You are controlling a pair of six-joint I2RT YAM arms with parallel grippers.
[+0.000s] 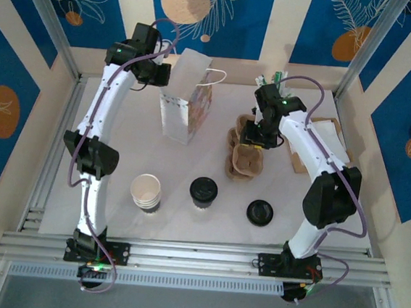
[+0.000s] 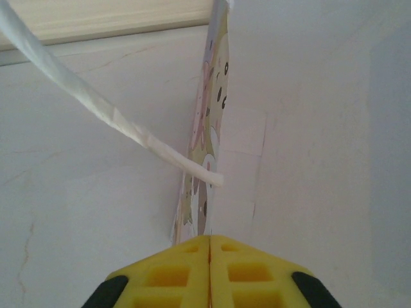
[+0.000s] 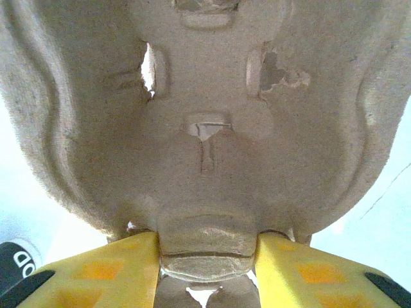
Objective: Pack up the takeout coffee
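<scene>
1. While the left end effector [image 2: 210,240] is clamped on the white printed paper bag [image 1: 185,101], the right end effector [image 3: 209,247] grips the brown moulded-pulp cup carrier [image 3: 205,128].
2. The black-lidded cream takeout coffee [image 1: 203,192] stands well apart from both, not yet packed.

The paper bag [image 1: 185,101] is matt white paper with a printed side, and its handle [image 2: 122,119] is a twisted paper cord. The cup carrier [image 3: 205,109] is moulded pulp, grey-brown, rough and fibrous, ragged at one hole. The takeout coffee [image 1: 203,192] has a black plastic lid with a slight sheen over a paper cup; the loose lid [image 1: 259,212] is the same black plastic. The stacked cups [image 1: 146,192] are matt cream paper. The left gripper [image 2: 210,244] and right gripper [image 3: 207,247] have fingers [image 2: 170,277] of smooth yellow plastic with black trim. A matt white sheet covers the table [image 1: 182,166], edged by ribbed aluminium rails [image 1: 195,258].
</scene>
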